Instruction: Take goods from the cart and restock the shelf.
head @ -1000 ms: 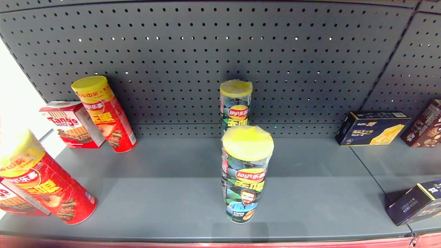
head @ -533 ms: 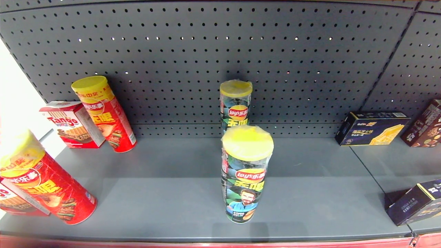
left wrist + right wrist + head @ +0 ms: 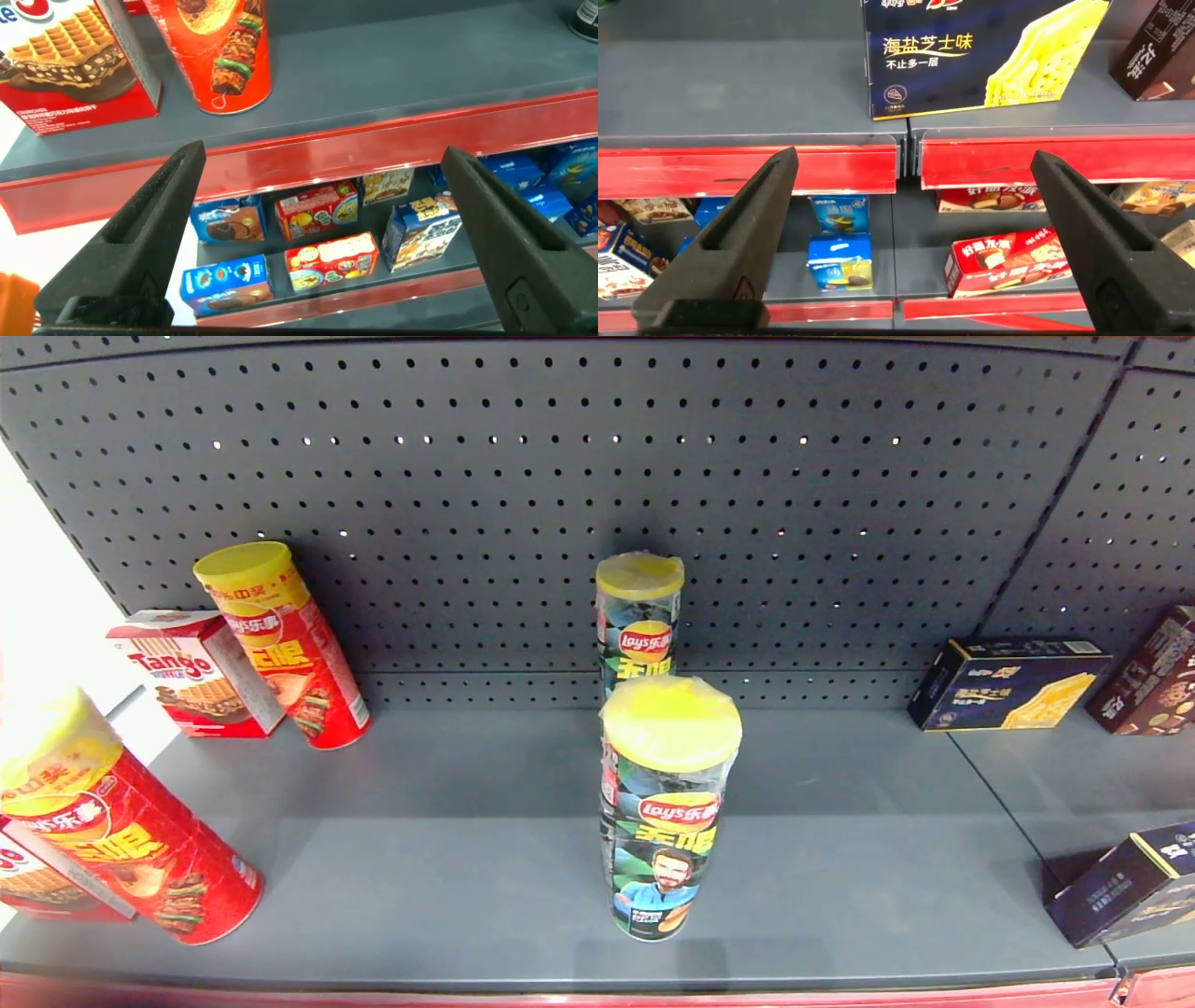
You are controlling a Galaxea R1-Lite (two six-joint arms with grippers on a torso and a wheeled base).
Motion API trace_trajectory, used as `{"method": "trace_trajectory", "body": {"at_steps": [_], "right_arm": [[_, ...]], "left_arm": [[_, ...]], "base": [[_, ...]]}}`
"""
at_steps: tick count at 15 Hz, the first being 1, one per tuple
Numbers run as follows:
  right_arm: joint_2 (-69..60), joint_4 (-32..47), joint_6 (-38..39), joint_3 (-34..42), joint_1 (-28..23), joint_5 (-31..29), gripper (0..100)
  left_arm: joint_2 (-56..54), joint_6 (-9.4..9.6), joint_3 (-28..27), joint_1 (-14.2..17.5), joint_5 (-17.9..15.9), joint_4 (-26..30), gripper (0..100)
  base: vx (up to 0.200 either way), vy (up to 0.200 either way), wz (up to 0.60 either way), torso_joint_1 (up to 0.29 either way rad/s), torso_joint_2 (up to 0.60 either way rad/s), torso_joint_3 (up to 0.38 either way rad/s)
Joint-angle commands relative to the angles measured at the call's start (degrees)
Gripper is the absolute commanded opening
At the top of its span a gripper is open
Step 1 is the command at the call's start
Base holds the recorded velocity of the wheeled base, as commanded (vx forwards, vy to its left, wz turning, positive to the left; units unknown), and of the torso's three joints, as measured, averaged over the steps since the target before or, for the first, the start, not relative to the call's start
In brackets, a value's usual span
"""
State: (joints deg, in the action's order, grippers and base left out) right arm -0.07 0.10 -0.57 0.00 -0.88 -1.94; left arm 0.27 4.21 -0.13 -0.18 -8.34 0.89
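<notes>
The grey shelf (image 3: pixel 840 859) carries the goods. The left tool (image 3: pixel 322 168) is spread wide and empty, before the shelf's red front edge, near a red can (image 3: pixel 220 51). The right tool (image 3: pixel 915 163) is spread wide and empty, facing a navy box (image 3: pixel 985 56). Mid-shelf, the front can (image 3: pixel 667 812) stands upright directly before the rear can (image 3: pixel 639 616).

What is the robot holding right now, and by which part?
Nothing. The left claw and the right claw are both open and empty, facing the front edge of the shelf.
</notes>
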Motion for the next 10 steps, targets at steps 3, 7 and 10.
{"method": "trace_trajectory", "body": {"at_steps": [3, 7, 10], "right_arm": [[0.07, -0.01, -0.04, 0.0, 0.0, 0.0, 100], [0.07, -0.01, 0.05, 0.0, 0.0, 0.09, 100], [0.07, -0.01, 0.05, 0.0, 0.0, 0.09, 100]], "left_arm": [[0.08, 0.01, -0.04, 0.01, -0.01, -0.01, 100], [0.08, -0.43, 0.05, 0.01, 0.16, -0.01, 100], [0.08, -0.07, -0.04, 0.01, -0.01, -0.01, 100]], "base": [[0.0, 0.0, 0.0, 0.0, 0.0, 0.0], [0.0, 0.0, 0.0, 0.0, 0.0, 0.0], [0.0, 0.0, 0.0, 0.0, 0.0, 0.0]]}}
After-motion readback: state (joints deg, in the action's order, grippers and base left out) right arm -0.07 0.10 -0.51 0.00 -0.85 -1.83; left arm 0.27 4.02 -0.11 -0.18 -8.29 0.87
